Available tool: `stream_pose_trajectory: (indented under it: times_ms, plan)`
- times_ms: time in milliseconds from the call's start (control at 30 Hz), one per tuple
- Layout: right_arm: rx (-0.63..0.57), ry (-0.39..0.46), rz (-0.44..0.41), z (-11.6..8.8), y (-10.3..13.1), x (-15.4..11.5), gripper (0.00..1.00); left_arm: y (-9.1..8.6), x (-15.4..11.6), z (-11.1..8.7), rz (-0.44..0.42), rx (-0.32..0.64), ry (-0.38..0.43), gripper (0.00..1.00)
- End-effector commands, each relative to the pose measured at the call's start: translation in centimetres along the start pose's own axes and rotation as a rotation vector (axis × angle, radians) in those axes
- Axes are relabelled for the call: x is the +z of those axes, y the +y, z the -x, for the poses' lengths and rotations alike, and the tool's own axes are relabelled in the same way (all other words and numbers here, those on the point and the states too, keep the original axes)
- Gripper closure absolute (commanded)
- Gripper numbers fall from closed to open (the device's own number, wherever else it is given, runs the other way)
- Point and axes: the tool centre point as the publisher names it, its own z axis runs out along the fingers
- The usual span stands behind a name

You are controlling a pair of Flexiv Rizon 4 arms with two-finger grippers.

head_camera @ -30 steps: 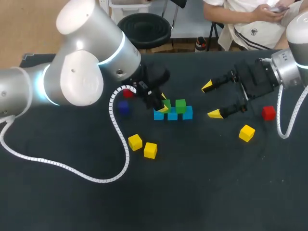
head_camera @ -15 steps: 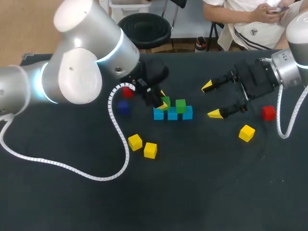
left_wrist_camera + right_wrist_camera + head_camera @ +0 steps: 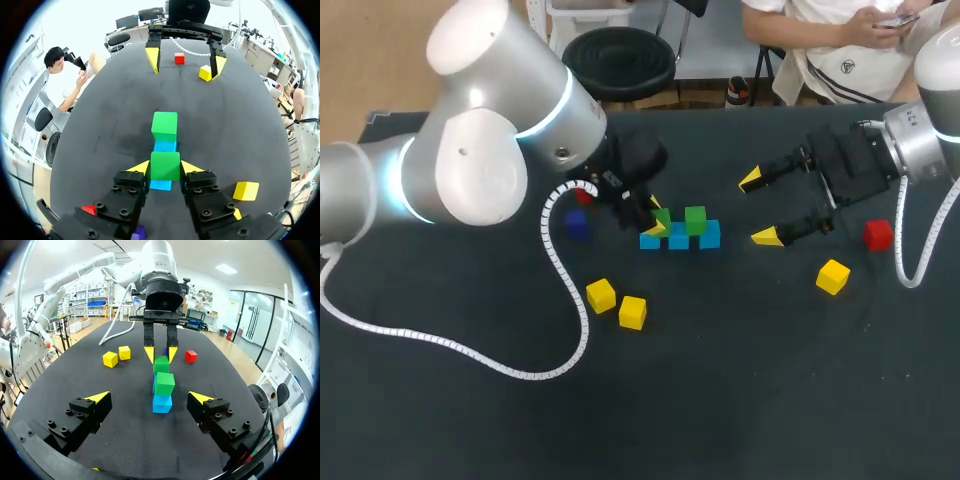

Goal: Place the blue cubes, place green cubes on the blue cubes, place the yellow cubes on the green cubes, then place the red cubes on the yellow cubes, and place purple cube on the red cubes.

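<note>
Three blue cubes (image 3: 678, 240) lie in a row mid-table. One green cube (image 3: 695, 220) rests on the row toward its right end. My left gripper (image 3: 656, 217) is shut on a second green cube (image 3: 165, 166) over the row's left end; whether that cube touches the blue cube (image 3: 161, 185) under it I cannot tell. The other green cube (image 3: 164, 126) is just ahead of the left gripper. My right gripper (image 3: 765, 208) hangs open to the right of the stack, nothing between its fingers. In its own view the right gripper (image 3: 149, 398) faces the stack's near green cube (image 3: 164, 383).
Two yellow cubes (image 3: 601, 295) (image 3: 632, 312) lie in front of the stack. A third yellow cube (image 3: 833, 276) and a red cube (image 3: 878, 235) lie at the right by my right arm. Another red cube (image 3: 583, 195) and a purple cube (image 3: 577, 225) sit under my left arm.
My left arm's upper body has drifted slightly down and left, while its gripper and the green cube have barely shifted. The right arm has not moved.
</note>
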Motion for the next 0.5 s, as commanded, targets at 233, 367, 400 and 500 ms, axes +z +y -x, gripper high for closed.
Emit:
stream_pose_trajectory:
  times_ms: [233,367,400,500]
  plan:
    - [-0.001,-0.001,-0.001,-0.01,0.05,0.00,0.00,0.35,-0.07,0.56,0.001,0.003,-0.006,1.00]
    - [-0.001,-0.001,-0.001,-0.01,0.05,0.00,0.00,0.40,-0.03,0.65,0.002,0.009,-0.004,1.00]
    - [-0.001,-0.001,-0.001,-0.01,0.05,0.00,0.00,0.42,0.16,0.54,-0.002,0.005,-0.001,1.00]
    - [-0.001,-0.001,-0.001,-0.01,0.05,0.00,0.00,0.35,0.46,0.37,-0.007,0.000,0.003,1.00]
